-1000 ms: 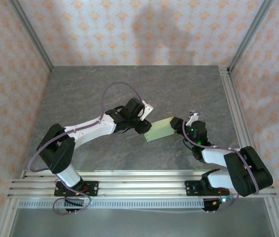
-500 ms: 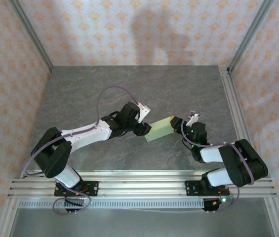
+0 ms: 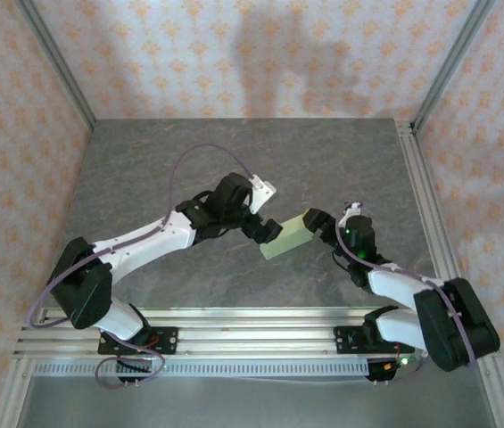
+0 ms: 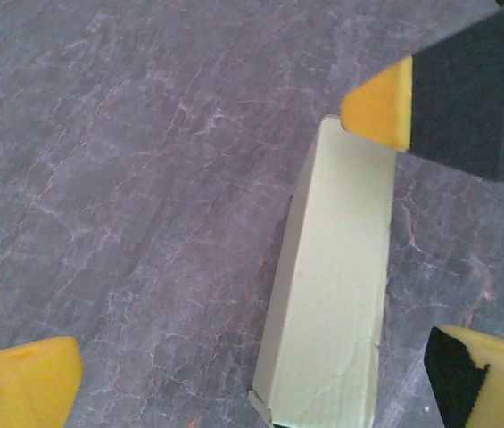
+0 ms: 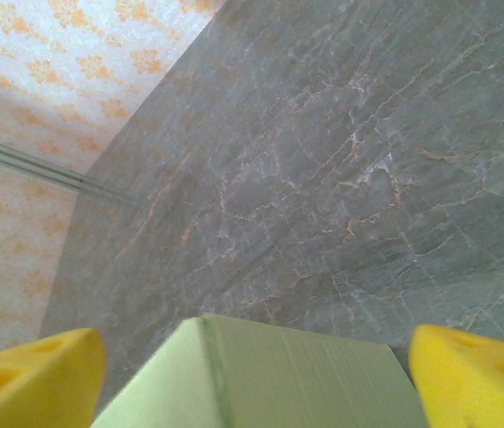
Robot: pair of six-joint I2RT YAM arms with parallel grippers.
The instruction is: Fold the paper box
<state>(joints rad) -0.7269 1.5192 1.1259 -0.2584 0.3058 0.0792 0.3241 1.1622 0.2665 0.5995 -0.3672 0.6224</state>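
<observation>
The paper box (image 3: 288,235) is a small pale yellow-green closed rectangular box lying on the grey table between the two arms. My left gripper (image 3: 263,229) stands open at the box's left end. In the left wrist view the box (image 4: 332,294) runs up between its wide-apart yellow pads (image 4: 21,385), touching neither. My right gripper (image 3: 317,220) is open at the box's right end. In the right wrist view the box (image 5: 269,374) sits low between its spread yellow fingertips (image 5: 476,373). One right-gripper pad (image 4: 381,102) meets the box's far corner.
The grey marbled table (image 3: 234,160) stretches behind and to both sides of the box. An aluminium rail (image 3: 425,205) runs along the right edge, and patterned walls (image 3: 234,53) close in the back and sides.
Both grippers have opened from a narrower hold on the box's ends. The left arm has risen higher above the table. The box stays in about the same place.
</observation>
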